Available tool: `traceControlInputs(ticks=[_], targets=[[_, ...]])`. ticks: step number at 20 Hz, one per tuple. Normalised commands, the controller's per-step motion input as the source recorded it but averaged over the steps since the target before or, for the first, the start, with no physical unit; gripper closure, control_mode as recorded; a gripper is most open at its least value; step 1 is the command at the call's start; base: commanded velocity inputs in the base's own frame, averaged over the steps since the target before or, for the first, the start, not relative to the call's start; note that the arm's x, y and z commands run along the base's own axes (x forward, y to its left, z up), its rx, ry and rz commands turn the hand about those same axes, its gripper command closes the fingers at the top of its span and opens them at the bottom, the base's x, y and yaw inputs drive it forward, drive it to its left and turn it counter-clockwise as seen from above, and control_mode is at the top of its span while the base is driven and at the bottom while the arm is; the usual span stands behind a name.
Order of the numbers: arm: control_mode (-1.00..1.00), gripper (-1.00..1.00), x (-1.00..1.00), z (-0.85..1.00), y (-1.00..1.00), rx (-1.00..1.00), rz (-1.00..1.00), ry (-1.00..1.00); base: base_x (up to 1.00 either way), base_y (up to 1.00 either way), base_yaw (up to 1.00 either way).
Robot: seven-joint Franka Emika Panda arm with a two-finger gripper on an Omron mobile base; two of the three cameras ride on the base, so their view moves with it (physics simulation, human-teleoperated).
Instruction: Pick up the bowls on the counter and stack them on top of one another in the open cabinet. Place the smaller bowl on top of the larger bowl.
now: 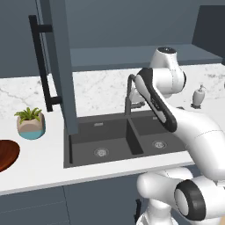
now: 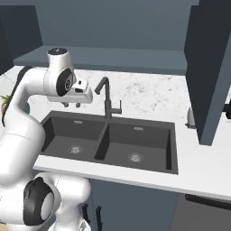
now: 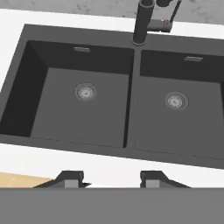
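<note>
White arm with dark joints rises over a dark double-basin sink point(image 2: 108, 140) set in the long white counter point(image 1: 35, 162). Two-finger gripper point(image 3: 112, 178) hangs above the sink's left basin; in the hand view its two small dark fingertips point(image 3: 70, 177) stand apart with bare counter and sink rim between them, nothing held, jaws part open. In the right base view the gripper point(image 2: 72, 104) sits at about 10 o'clock from the dark gooseneck tap point(image 2: 107, 101), well above the basin floor. Each basin has a round metal drain point(image 3: 85, 92). In the left base view, a wide shallow glossy reddish-brown wooden bowl point(image 1: 6, 154) lies on the counter at the 9 o'clock edge of the picture, partly cut off, well apart from the gripper. Just at 1 o'clock from that bowl stands a small green plant in a beige-and-teal pot point(image 1: 30, 125). The dark blue-grey wall cabinet door point(image 1: 61, 66) with its long black vertical bar handle point(image 1: 41, 61) hangs open above the sink's left edge. A pale soap dispenser point(image 1: 198, 96) stands on the counter at 3 o'clock. Smaller bowl: cannot tell where.
</note>
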Motion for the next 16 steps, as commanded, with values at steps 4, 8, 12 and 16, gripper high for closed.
traceControlInputs(ticks=[4,8,12,16], targets=[[-1.00,-1.00,-0.19,0.00,0.00,0.00,0.00,0.00,0.00,0.00,0.00],[-1.00,-1.00,-0.49,0.00,0.00,0.00,0.00,-0.05,0.00,0.00,0.00],[-1.00,-1.00,-0.54,0.00,0.00,0.00,0.00,-0.01,0.00,0.00,0.00],[-1.00,-1.00,-0.77,-0.02,0.00,0.00,0.00,-0.02,0.00,0.00,0.00]])
